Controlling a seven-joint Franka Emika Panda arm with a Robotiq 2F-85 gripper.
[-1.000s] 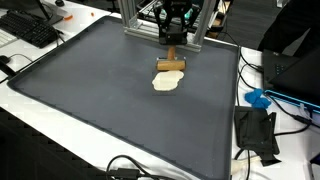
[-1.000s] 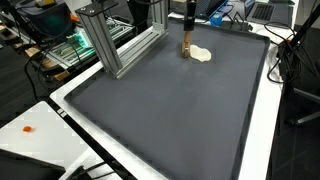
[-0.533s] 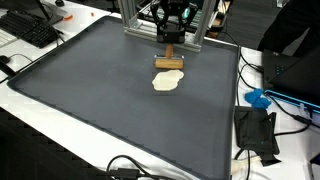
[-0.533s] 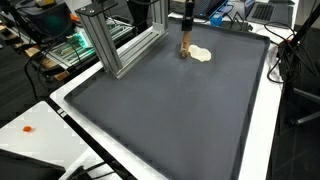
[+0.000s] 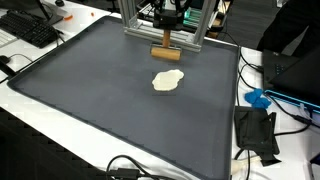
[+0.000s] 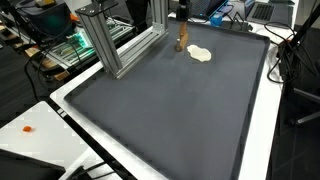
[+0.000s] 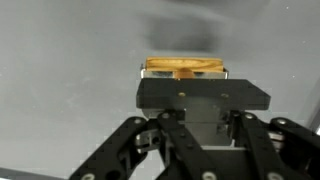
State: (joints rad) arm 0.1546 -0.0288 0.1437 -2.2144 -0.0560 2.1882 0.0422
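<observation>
**Wooden roller hanging in the gripper, off the surface**

The gripper is clamping the upright stem of the wooden roller, jaws drawn in tight. The roller is hanging, it seems, clear of the dark surface near the far rim: lifted, not resting anywhere yet. A pale flat piece is lying untouched nearby. A metal frame, keyboard and cables are crowding the white benches.

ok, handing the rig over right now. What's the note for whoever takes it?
Pincer: shut on the wooden roller.
Wooden roller: held above the dark mat, near the aluminium frame, apart from the pale flat piece.
Done: roller is off the mat.
Left: roller not yet set down; the pale flat piece lies alone on the mat.
</observation>
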